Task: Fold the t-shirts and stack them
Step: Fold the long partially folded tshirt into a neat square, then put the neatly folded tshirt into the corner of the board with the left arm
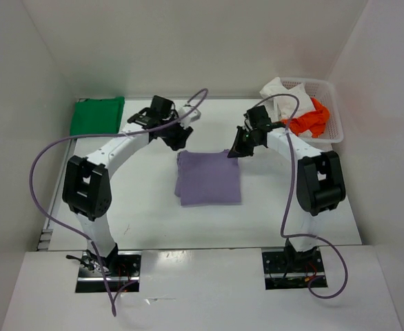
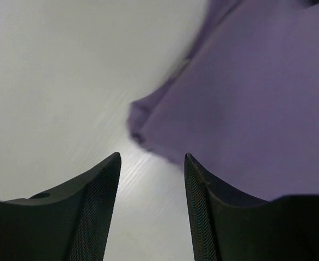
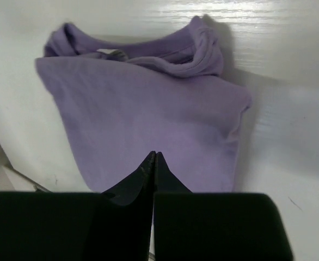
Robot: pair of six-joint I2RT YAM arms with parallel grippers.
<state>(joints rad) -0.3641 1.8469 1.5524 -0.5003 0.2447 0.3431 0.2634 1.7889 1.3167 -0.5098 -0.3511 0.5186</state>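
Two of the four shirts look done. The green cloth t-shirt (image 1: 97,115) lies folded at the far left of the white worktop (image 1: 140,200). The lavender-purple cloth t-shirt (image 1: 207,178) lies folded into a rough square at the centre, well apart from the green one, so stacking is not yet done. The white cloth t-shirt (image 1: 285,96) and the orange-red cloth t-shirt (image 1: 311,118) sit crumpled in the white plastic mesh basket (image 1: 334,132) at the far right, unfolded.

The left tool (image 1: 176,140) hangs by the lavender shirt's far left corner, its jaws parted and empty. The right tool (image 1: 238,148) points down over the far right corner, jaws pressed together on nothing; whether it touches the cloth I cannot tell.
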